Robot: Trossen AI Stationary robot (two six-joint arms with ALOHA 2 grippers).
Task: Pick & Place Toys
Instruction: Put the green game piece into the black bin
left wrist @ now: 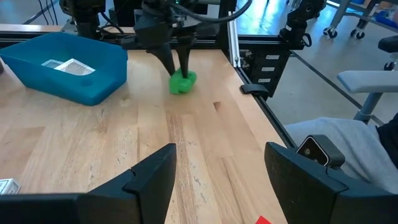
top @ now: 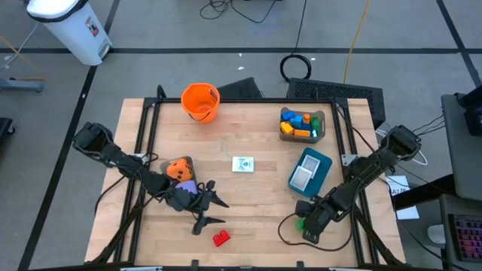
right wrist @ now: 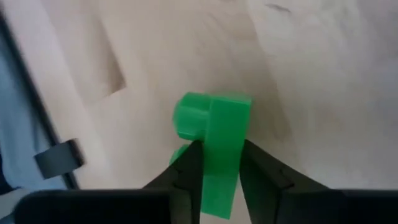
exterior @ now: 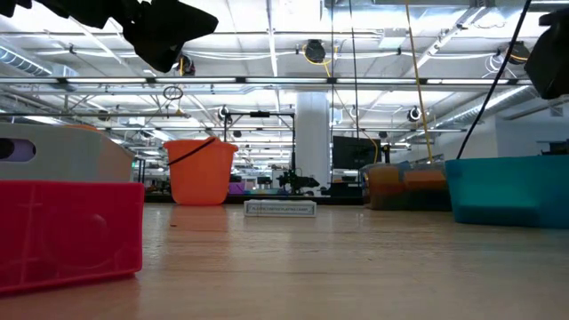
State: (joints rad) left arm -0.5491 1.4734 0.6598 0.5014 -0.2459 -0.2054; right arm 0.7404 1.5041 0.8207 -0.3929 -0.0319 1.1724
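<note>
Fingers of our right gripper (right wrist: pixel 214 171) are pinched on a green block (right wrist: pixel 217 146), which sits on the wooden table (top: pixel 248 203) near its edge at about five o'clock in the high view; the same clamp shows from the left wrist view, both dark fingers closing on the block down at the wood. We see our left gripper (left wrist: pixel 221 177) with its fingers spread and nothing between them, hovering over the table at about seven o'clock. A red block (top: pixel 221 239) lies just past it at six o'clock. An orange die (top: pixel 179 168) and a purple die (top: pixel 187 184) sit beside the left arm. A white card (top: pixel 242 164) lies near the centre. A teal bin (top: pixel 310 172) sits at three o'clock, a grey bin (top: pixel 302 125) of blocks at one o'clock, an orange bucket (top: pixel 200 101) at eleven.
</note>
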